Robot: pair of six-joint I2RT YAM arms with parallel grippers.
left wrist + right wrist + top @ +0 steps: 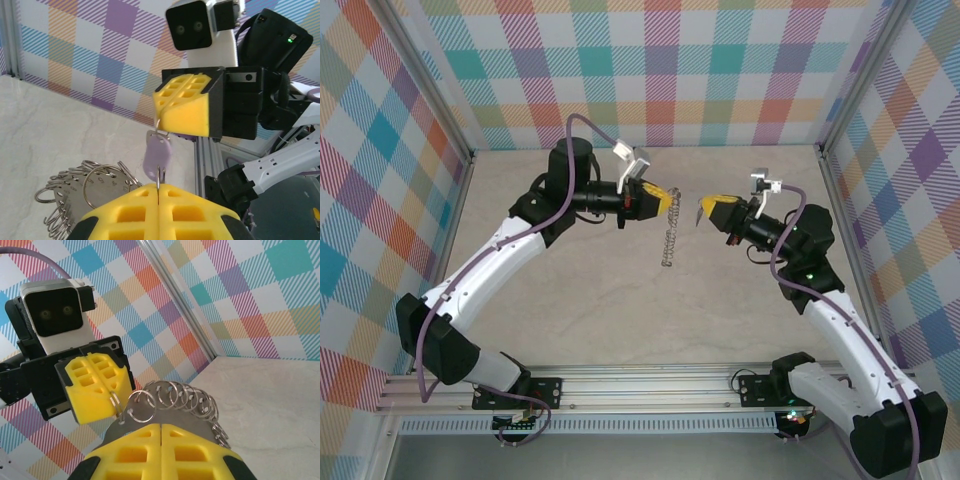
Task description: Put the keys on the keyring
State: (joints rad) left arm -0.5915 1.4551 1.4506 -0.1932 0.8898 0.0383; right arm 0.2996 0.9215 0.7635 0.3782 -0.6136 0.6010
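Note:
The keyring (668,245) dangles over the table's middle from my left gripper (670,197). In the left wrist view that gripper (158,192) is shut on a thin wire loop of the keyring, and the rest of the keyring (85,194) hangs at the lower left. The lilac-headed key (157,156) stands just past the loop, its silvery end at the tip of my right gripper (161,120), which is shut on it. My right gripper (703,212) faces the left one a finger-width away. The right wrist view has the keyring (187,416) face-on beyond my shut right gripper (161,427); the key is hidden there.
The pale marbled table (610,300) lies below both grippers. Checked walls enclose it on three sides. An aluminium rail (620,380) runs along the near edge by the arm bases, and a frame post (175,295) climbs the corner.

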